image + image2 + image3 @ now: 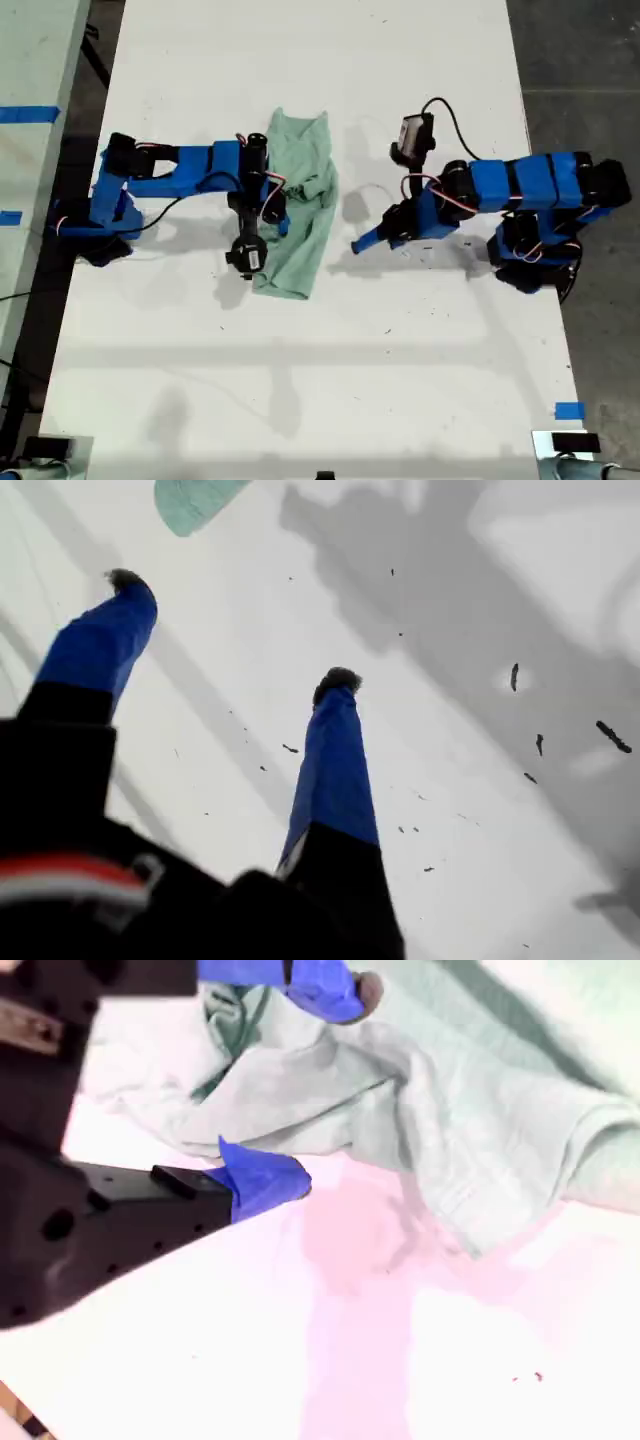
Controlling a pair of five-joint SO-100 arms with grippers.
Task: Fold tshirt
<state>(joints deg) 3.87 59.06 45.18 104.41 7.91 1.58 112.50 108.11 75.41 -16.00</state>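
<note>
Cloth lay bunched near the middle of the white table [300, 400] in the exterior view: the tshirt [305, 205], pale mint green, was folded into a long narrow strip running away from the camera. The arm on the exterior view's left reached across to it, and our second gripper [280, 205] sat at the strip's near-left edge, touching the fabric. The arm on the exterior view's right pointed toward the shirt, and our first gripper [362, 243] hovered over bare table, apart from the cloth, with a clear gap of table between them.

In the first wrist view, our first gripper [232, 630] stood spread wide, its two blue fingers [335, 770] well apart with nothing between them. Only white tabletop [450, 630] with a few dark specks showed beneath. A small corner of the tshirt [195, 500] peeked in beyond the fingertips, not touching them.

In the second wrist view, our second gripper [310, 1080] was parted, one blue fingertip [262, 1178] low on the table just beside the shirt's edge, the other up over the folds. The tshirt [420, 1110] lay rumpled between and beyond them, its hem resting on the table [350, 1360]. We could not tell whether the upper fingertip pressed the cloth, but the jaws had not come together on it
</note>
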